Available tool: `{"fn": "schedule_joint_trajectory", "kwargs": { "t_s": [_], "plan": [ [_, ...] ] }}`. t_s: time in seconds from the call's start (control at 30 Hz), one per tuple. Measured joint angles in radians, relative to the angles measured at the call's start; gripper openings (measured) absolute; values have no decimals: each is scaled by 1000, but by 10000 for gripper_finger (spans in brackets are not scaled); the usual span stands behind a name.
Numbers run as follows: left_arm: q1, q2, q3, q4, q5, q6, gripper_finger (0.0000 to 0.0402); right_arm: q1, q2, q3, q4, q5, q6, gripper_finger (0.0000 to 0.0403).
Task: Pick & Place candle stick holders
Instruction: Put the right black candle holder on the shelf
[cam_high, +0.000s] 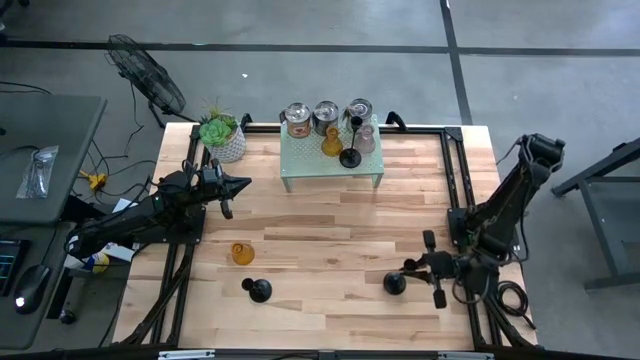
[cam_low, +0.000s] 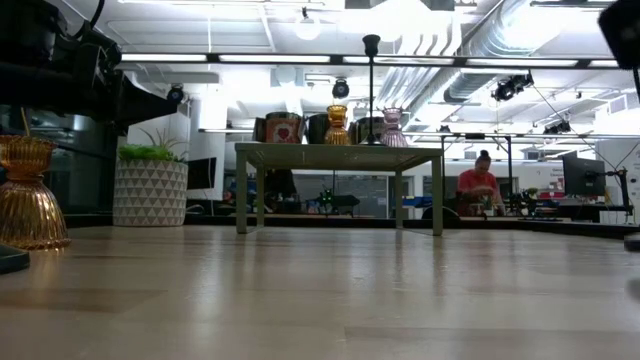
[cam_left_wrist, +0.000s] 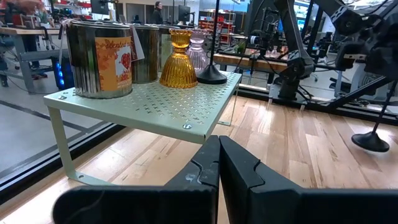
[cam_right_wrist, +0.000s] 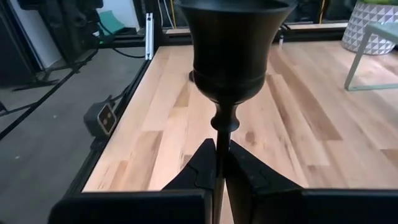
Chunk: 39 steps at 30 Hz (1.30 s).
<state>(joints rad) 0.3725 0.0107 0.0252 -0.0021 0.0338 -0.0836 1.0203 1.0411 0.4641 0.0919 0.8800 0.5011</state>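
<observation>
Right hand (cam_right_wrist: 219, 163) clenches black holder (cam_right_wrist: 231, 56) stem (left hand (cam_left_wrist: 217, 163) clenched, empty).

The high view looked straight down on the whole table (cam_high: 330, 230). The low view faced level across it toward the shelf (cam_low: 338, 155). The left wrist view, close in, shared that shelf (cam_left_wrist: 155, 106).

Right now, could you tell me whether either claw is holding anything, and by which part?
The right claw is shut on a black stemmed candle holder, gripping its thin stem below the cup. The left claw is shut and holds nothing.
</observation>
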Motion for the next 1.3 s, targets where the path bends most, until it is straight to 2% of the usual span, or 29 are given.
{"fn": "schedule_joint_trajectory", "kwargs": {
  "t_s": [0.3,0.67,0.97,1.3],
  "plan": [
    [0,0,0,0,0,0,0,-196,0,131,-41,-143,-88,5],
    [0,0,0,0,0,0,0,-571,14,366,-211,-304,-210,5],
    [0,0,0,0,0,0,0,-869,172,543,-198,-466,-337,6],
    [0,0,0,0,0,0,0,-1062,372,753,-160,-521,-402,6]
  ]
}}
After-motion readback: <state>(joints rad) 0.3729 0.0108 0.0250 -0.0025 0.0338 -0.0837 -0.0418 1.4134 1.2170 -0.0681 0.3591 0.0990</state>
